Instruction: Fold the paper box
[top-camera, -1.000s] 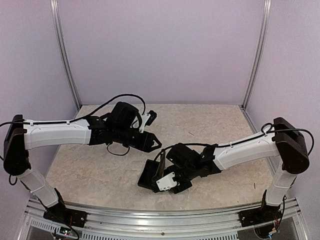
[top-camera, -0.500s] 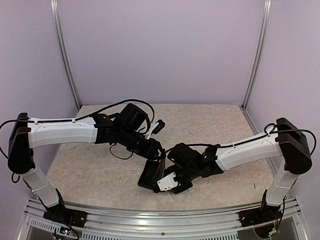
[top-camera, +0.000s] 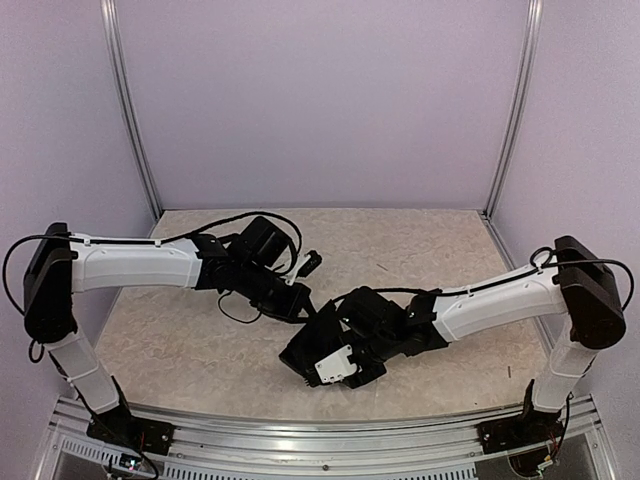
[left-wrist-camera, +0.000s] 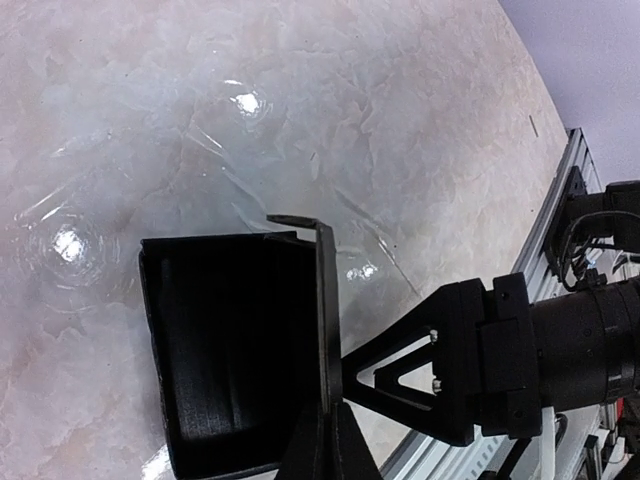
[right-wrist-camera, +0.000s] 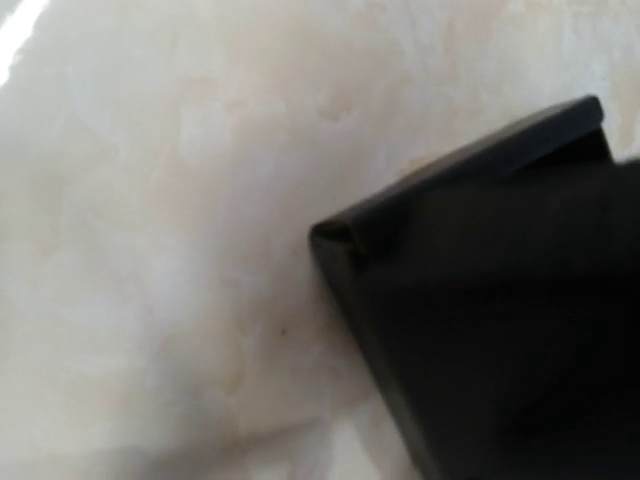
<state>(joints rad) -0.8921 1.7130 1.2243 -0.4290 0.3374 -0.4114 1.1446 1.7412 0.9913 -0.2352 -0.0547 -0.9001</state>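
The paper box (top-camera: 298, 356) is a matte black open tray near the table's front middle. In the left wrist view the paper box (left-wrist-camera: 220, 340) shows its hollow inside and a thin upright right wall. My left gripper (left-wrist-camera: 331, 418) is shut on that wall's near end, also seen from above as the left gripper (top-camera: 306, 308). My right gripper (top-camera: 328, 345) holds the box from the right. One of its fingers (left-wrist-camera: 400, 372) lies against the outside of the same wall. The right wrist view shows only a blurred corner of the paper box (right-wrist-camera: 500, 330) close to the lens.
The marbled tabletop (top-camera: 190, 340) is bounded by purple walls on three sides and a metal rail (top-camera: 320, 440) along the front edge. A black cable (top-camera: 235, 305) loops off the left arm.
My left arm swung down and to the right to the box, and its jaws closed on the box's wall. The box tilted slightly. The right arm stayed put.
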